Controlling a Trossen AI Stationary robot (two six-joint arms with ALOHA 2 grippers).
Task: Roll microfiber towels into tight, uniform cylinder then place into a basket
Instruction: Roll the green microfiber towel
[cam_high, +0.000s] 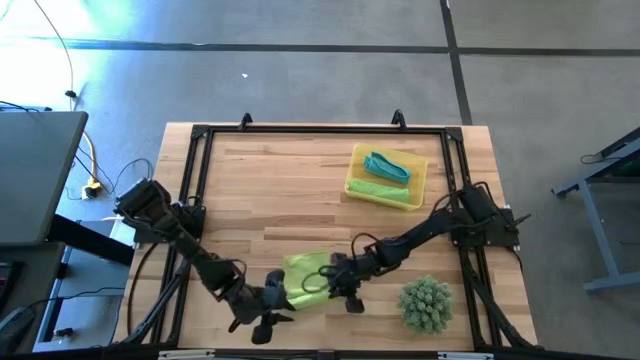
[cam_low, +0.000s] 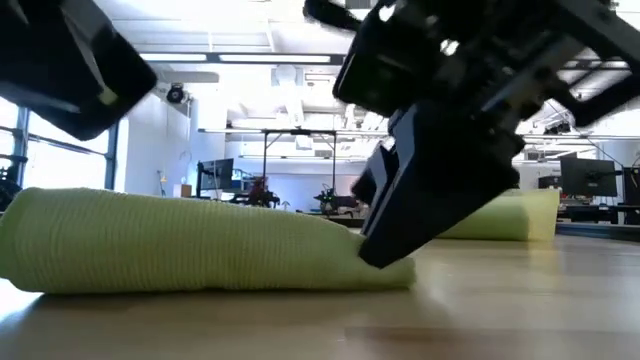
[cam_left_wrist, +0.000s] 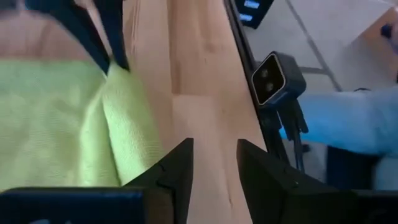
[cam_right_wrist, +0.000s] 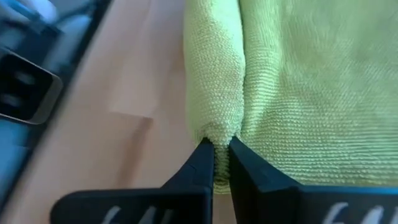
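Bright daylight, window glare, blurred foreground.

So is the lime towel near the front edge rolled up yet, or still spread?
Partly rolled. The lime towel has one edge curled into a roll, the rest lying flat. The right gripper is shut on that rolled edge.

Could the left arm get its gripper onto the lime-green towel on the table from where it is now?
Probably yes: the left gripper stands open beside the towel, bare wood between them; the right gripper pinches the roll's other edge.
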